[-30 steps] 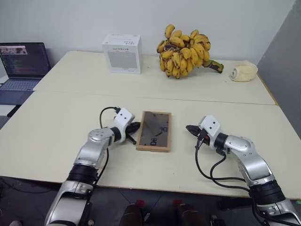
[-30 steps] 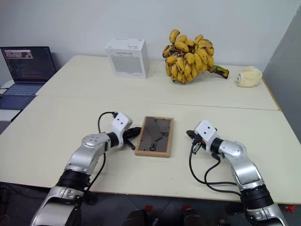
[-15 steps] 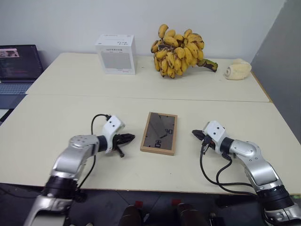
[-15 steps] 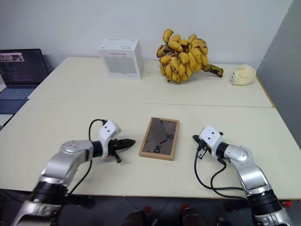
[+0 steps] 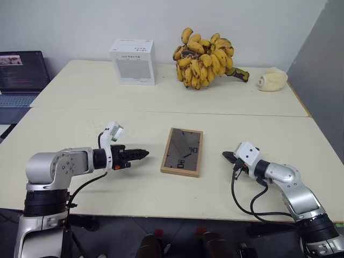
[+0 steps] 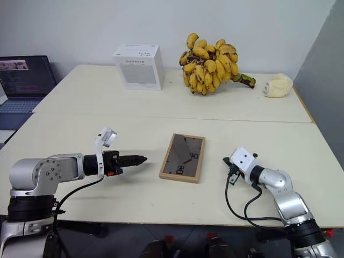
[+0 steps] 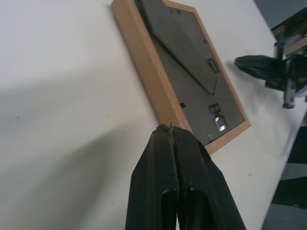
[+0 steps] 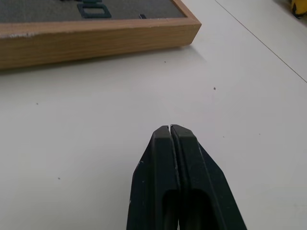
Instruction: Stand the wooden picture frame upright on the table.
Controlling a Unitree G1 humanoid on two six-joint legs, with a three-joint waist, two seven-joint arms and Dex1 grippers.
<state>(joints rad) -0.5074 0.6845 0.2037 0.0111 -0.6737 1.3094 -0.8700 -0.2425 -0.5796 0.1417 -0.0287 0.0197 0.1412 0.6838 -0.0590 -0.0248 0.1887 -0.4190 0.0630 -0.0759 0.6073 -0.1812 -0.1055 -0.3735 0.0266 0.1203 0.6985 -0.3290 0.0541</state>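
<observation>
Lying face-down mid-counter, the small light-wood picture frame [image 5: 182, 152] showed its dark back, stand accessible. Left fingers [image 5: 141, 154] and right fingers [image 5: 228, 156] flanked it, pressed together, empty, likely poised to lift.

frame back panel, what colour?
Dark grey, inside a light-wood border; the wooden picture frame shows it best in the left wrist view.

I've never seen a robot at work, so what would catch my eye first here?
Probably the big bunch of bananas at the table's far side, beside a white box. Nearer, a wooden picture frame lies flat, back panel up, between the left gripper and right gripper, both with fingers shut and touching nothing.
</observation>
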